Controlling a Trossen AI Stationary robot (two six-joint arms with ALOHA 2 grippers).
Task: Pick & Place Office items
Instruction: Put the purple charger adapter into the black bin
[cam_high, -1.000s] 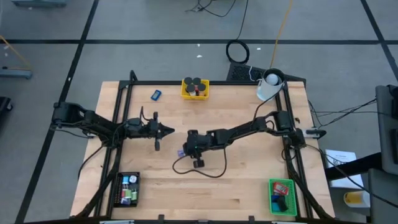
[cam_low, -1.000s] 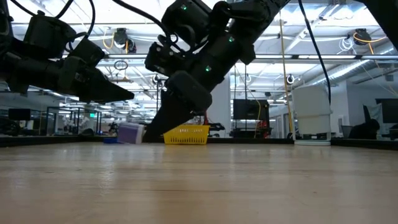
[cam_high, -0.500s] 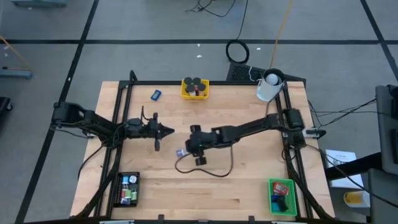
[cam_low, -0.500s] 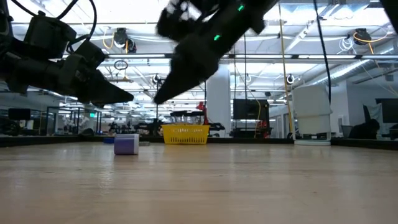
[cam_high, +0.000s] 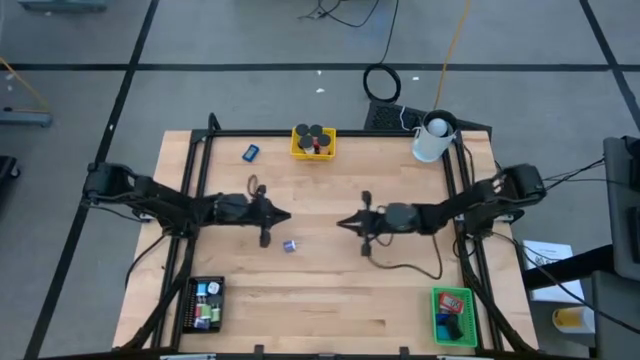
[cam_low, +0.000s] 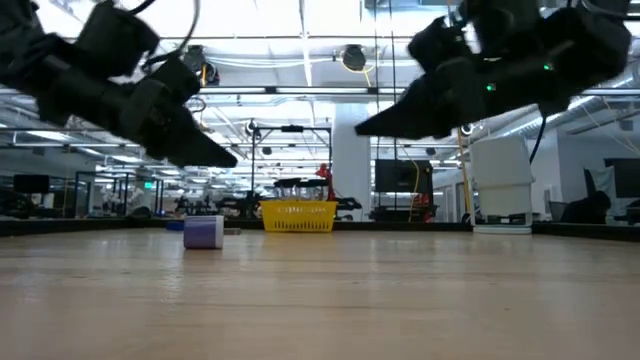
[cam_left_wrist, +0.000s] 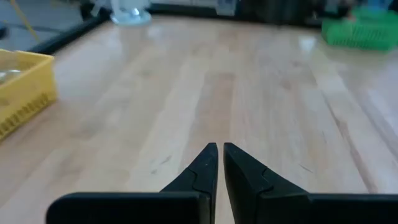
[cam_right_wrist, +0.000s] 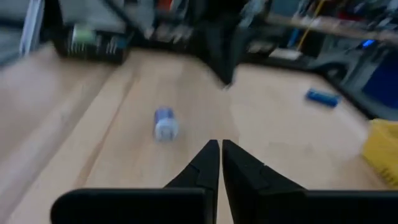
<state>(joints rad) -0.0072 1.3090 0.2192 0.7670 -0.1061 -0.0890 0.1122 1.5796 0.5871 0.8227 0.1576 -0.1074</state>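
Now — purple block (cam_high: 289, 245) between closed grippers

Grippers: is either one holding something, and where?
Nothing is held. Left gripper and right gripper are shut and empty; the purple block lies on the table between them.

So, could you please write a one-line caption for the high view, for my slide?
Both shut tools, left and right, hover facing each other above the table, with a small purple item lying between them.

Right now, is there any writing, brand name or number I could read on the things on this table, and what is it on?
No text is readable in any view.
Black tray: its items show coloured patches, too small to read.
Purple block: no visible lettering.
White cup: plain, no label visible.
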